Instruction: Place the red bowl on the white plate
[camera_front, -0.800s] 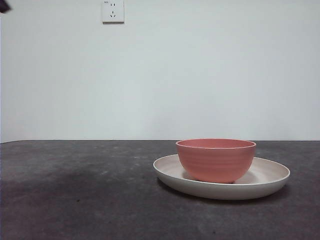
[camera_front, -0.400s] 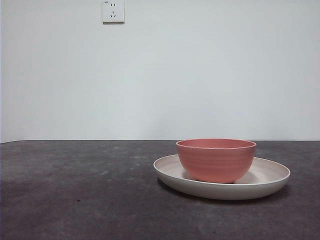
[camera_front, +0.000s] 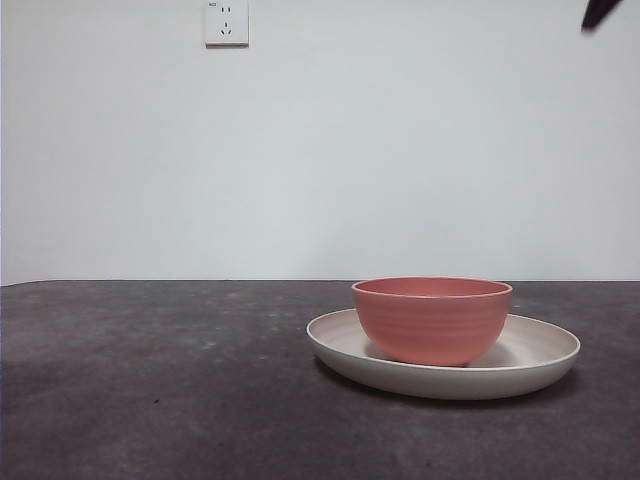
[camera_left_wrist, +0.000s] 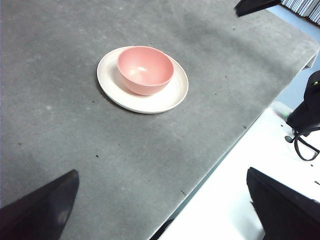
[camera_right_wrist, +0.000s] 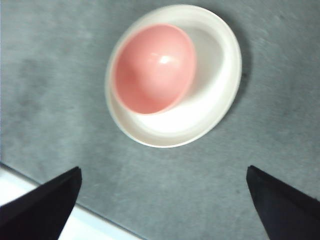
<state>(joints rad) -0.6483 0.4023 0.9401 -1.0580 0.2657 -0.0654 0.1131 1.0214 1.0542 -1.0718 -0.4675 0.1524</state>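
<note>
Red bowl (camera_front: 432, 320) sits upright on white plate (camera_front: 540, 350), off-centre; your task looks done. Left gripper (camera_left_wrist: 160, 210), right gripper (camera_right_wrist: 162, 210) spread wide, empty, high above.

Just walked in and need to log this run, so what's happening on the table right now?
Nothing is being handled at this moment. The red bowl sits upright on the white plate, off-centre toward one side of it, on the dark table. Both grippers are open, empty and well clear of the dishes: the left gripper looks down from a distance near the table edge, and the right gripper hangs above the plate. In the front view only a black tip shows at a top corner.
</note>
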